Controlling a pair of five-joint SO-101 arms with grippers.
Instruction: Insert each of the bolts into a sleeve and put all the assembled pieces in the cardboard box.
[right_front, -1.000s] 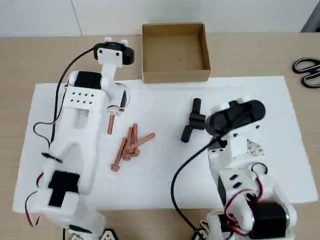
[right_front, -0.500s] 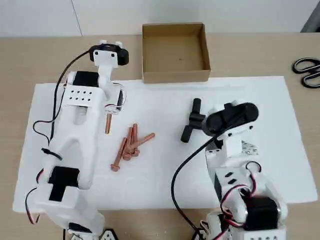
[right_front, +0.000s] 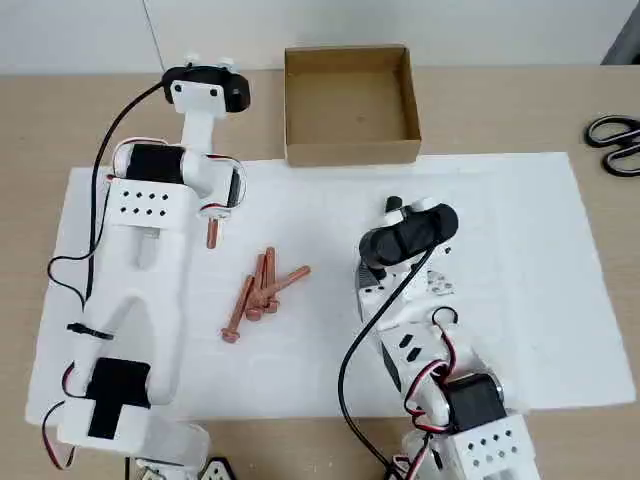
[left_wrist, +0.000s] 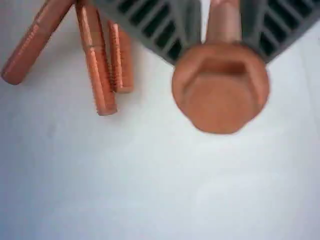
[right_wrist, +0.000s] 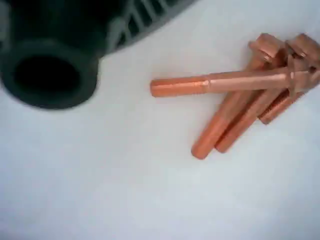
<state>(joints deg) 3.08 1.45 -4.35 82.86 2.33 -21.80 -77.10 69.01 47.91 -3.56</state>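
My left gripper is shut on a copper bolt, held over the white paper left of the loose bolts. Up close, the bolt's hex head hangs between ribbed dark fingers. Several copper bolts lie in a pile mid-sheet; they also show as bolts in the right wrist view. My right arm stands over the spot where the black sleeves lie. A black sleeve sits in my right gripper, bore toward the camera. The end of another sleeve peeks out behind the arm.
The open cardboard box stands at the back edge of the white paper. Scissors lie on the wooden table at the far right. The far right of the paper is bare.
The left arm has drawn back to the left with the bolt. The right arm has swung left over the black sleeves, toward the bolt pile, covering most of them.
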